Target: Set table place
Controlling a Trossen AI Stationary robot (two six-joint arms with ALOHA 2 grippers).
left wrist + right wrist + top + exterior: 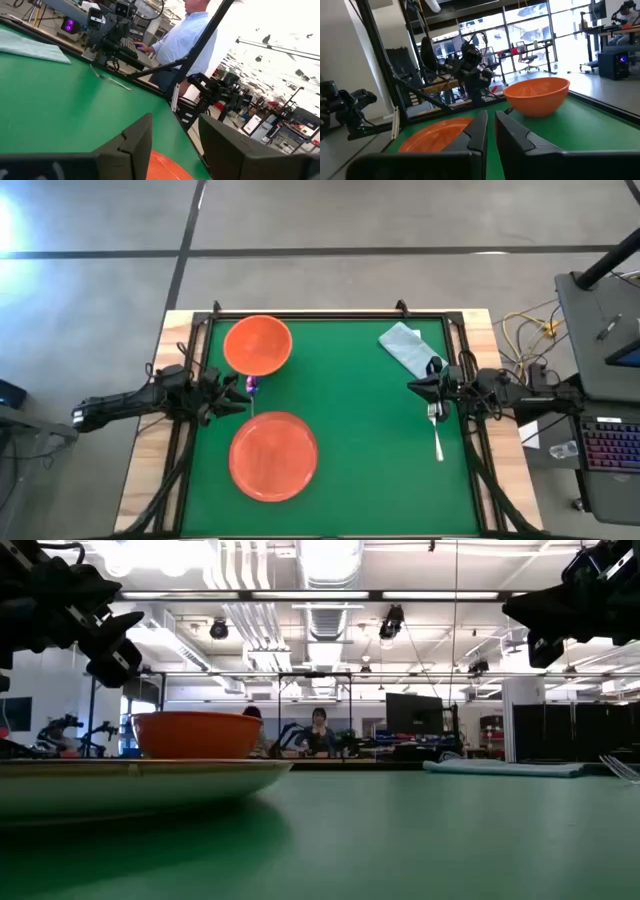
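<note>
The orange bowl (258, 345) stands at the far left of the green table (360, 440), and the flat orange plate (273, 456) lies nearer, at the near left. The purple-ended spoon (251, 386) lies between them. The silver fork (436, 432) lies at the right side. My left gripper (238, 394) is open and empty, raised above the table beside the spoon, over the plate's far edge (167, 169). My right gripper (414, 387) is shut and empty, raised above the table just beyond the fork's far end.
A pale blue-green folded cloth (409, 348) lies at the far right, beyond my right gripper. A person in a light blue shirt (180, 40) stands beyond the table's right edge, by a laptop (610, 450). The middle of the green top lies bare between the two arms.
</note>
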